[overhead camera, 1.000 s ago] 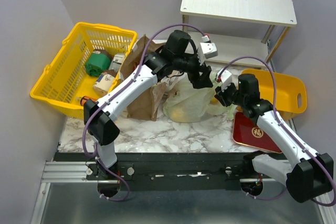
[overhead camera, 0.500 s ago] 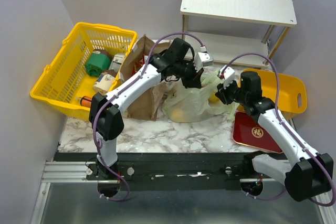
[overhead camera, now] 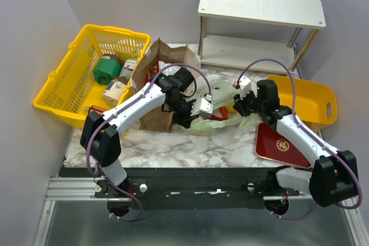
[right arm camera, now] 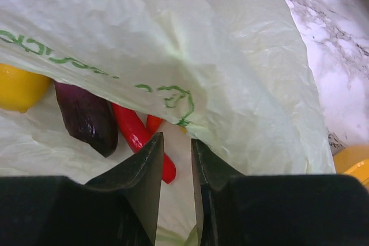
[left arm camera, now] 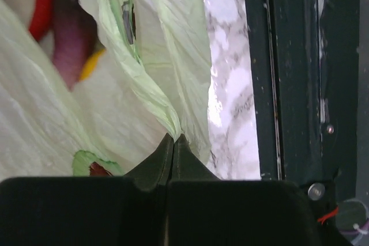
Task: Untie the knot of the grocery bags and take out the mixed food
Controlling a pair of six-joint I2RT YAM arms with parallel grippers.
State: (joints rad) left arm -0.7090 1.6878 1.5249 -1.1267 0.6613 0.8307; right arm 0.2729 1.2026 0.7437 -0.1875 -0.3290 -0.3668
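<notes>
Left fingers (left arm camera: 151, 164) dropped low, pinching green bag (left arm camera: 144, 90) fold at tips; right fingers (right arm camera: 141, 168) pinch bag edge.

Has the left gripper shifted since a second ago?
Yes. The left gripper has pulled away from the white shelf, toward its own base and leftward, now shut on the green bag.

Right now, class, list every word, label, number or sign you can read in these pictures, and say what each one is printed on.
No text is clear enough to quote.
Pale green plastic bag: green printed lettering, upside down and creased, unreadable.
Red tray: round gold emblem, too small to read.
Cartons in the yellow basket: labels too small to read.
</notes>
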